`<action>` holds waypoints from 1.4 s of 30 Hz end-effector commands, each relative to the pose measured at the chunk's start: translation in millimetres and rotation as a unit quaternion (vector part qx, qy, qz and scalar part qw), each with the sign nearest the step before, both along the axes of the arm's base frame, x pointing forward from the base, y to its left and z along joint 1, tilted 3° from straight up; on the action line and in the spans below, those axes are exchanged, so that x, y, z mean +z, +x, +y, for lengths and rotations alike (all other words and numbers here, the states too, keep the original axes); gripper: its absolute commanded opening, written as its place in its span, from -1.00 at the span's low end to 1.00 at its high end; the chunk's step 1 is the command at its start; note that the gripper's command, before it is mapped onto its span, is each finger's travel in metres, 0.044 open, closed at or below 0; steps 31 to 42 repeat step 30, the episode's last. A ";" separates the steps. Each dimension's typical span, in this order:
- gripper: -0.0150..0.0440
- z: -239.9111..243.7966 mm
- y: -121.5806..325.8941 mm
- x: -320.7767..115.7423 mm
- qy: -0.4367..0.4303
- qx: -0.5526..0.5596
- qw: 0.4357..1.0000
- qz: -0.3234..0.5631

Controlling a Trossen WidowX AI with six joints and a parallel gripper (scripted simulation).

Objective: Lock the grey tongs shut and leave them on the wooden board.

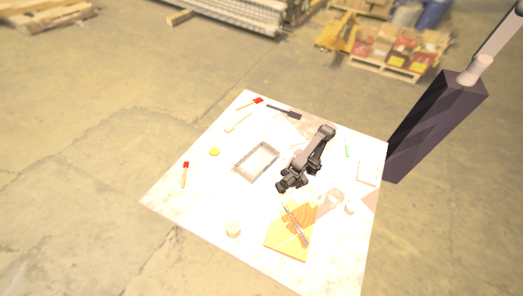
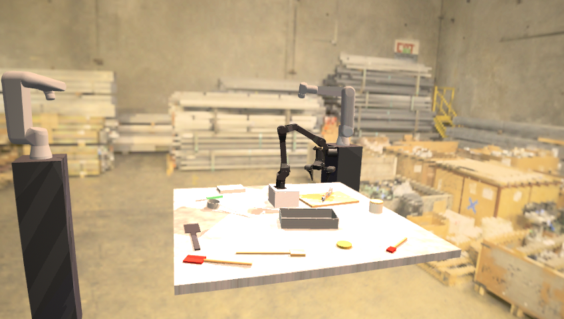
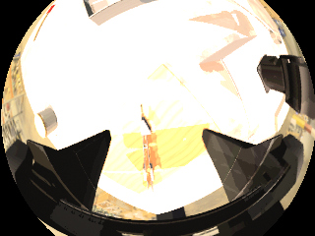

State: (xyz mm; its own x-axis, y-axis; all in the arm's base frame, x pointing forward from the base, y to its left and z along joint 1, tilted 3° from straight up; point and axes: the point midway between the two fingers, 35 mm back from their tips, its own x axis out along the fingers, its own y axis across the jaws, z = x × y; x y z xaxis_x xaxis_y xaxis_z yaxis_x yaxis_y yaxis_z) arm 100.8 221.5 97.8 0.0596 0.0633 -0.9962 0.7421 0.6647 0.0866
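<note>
The grey tongs [image 1: 295, 227] [image 2: 327, 194] [image 3: 149, 152] lie on the wooden board [image 1: 277, 238] [image 2: 348, 201] [image 3: 167, 93], with their two arms close together as one narrow shape. Whether the lock in the hinge is engaged does not show. My gripper [image 2: 321, 176] [image 3: 157, 134] is wide open and empty. It hangs well above the table, near the edge of the board on the arm's side, and touches nothing. In the top view its fingertips are hidden beneath its body. The roasting tin [image 1: 242, 173] [image 2: 308, 223] [image 3: 115, 12] holds no tongs.
A round tub [image 1: 232, 229] [image 2: 376, 206] [image 3: 48, 121] stands beyond the board. A yellow disc [image 1: 214, 151] [image 2: 344, 244], a dark spatula [image 1: 293, 115] [image 2: 193, 232] and several brushes or spatulas lie around the tin. A pale block [image 1: 367, 172] [image 2: 231, 189] lies behind the arm's base.
</note>
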 end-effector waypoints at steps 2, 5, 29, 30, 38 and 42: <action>1.00 -18.5 -0.9 3.3 -0.007 0.005 1.000 0.006; 1.00 -18.4 -0.9 5.4 -0.007 0.005 1.000 0.006; 1.00 -21.7 -4.3 55.7 0.000 0.002 1.000 0.000; 1.00 -21.7 -4.3 55.7 0.000 0.002 1.000 0.000; 1.00 -21.7 -4.3 55.7 0.000 0.002 1.000 0.000; 1.00 -21.7 -4.3 55.7 0.000 0.002 1.000 0.000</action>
